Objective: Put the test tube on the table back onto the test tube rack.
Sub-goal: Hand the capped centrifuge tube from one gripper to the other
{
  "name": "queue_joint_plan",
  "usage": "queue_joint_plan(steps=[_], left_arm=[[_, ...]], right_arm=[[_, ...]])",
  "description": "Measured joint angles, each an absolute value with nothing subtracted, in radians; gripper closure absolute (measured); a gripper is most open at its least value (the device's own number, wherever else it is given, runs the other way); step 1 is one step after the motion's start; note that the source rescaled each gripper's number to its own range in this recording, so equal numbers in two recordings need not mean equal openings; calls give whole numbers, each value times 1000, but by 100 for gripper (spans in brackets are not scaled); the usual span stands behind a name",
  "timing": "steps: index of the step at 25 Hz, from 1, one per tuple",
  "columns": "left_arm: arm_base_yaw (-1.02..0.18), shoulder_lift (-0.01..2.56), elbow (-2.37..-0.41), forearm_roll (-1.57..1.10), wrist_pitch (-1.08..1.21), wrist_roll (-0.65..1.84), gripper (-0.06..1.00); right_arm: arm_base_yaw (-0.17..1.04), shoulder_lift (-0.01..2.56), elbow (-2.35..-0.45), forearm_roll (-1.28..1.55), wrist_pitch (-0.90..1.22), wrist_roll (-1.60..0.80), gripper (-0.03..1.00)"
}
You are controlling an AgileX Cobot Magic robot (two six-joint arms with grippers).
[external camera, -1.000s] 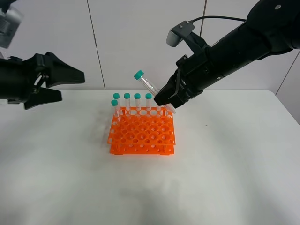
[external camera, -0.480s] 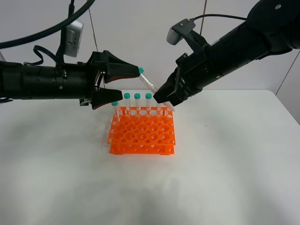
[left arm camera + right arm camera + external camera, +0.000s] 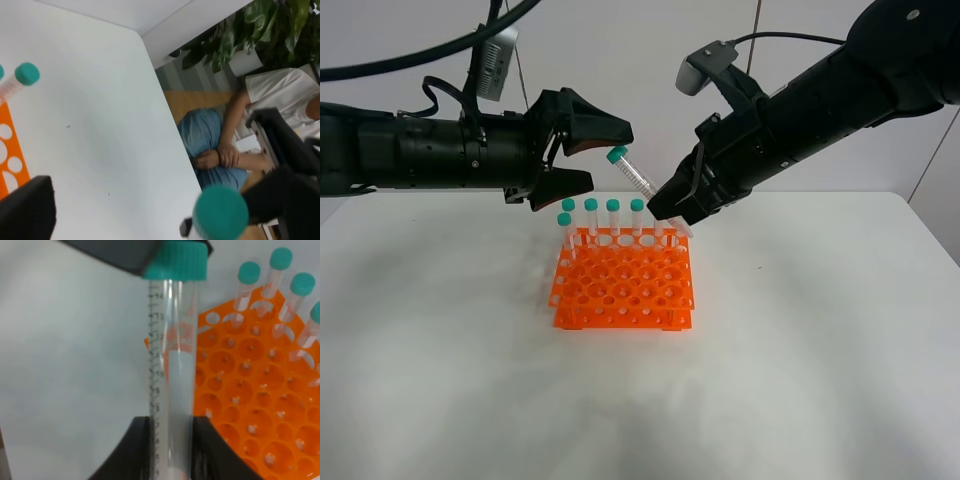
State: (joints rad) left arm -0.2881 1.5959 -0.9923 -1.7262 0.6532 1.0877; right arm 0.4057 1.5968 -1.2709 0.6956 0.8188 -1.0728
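Clamped low between the two black fingers point(image 3: 131, 452) of the right hand point(image 3: 170, 442): the test tube point(image 3: 172, 365), clear, printed scale running down one side, teal cap point(image 3: 181, 260) at the free end. Right at that cap, overlapping its edge, a dark wedge point(image 3: 112, 252). Behind, on the white counter point(image 3: 65, 370), the orange test tube rack point(image 3: 250, 410), with four teal-capped tubes point(image 3: 246, 287) standing along one edge.

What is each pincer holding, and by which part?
Right pincer grips the test tube by its lower body, green cap end free and tilted up. Left pincer is open by the cap, holding nothing.
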Motion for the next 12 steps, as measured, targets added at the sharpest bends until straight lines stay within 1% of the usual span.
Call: queue_joint_plan(steps=[3, 6, 9, 12], left_arm=[[-288, 1615, -1025, -1727, 655, 1084, -5], [-288, 1615, -1033, -1729, 660, 1081, 1], [-288, 1615, -1034, -1729, 669, 1081, 13], [-288, 1618, -1034, -1728, 703, 1079, 28]], right_arm=[[406, 1597, -1271, 696, 819, -1073, 95], [406, 1597, -1271, 696, 819, -1073, 95], [406, 1597, -1271, 696, 819, -1073, 95], [406, 1597, -1271, 696, 807, -1073, 95]])
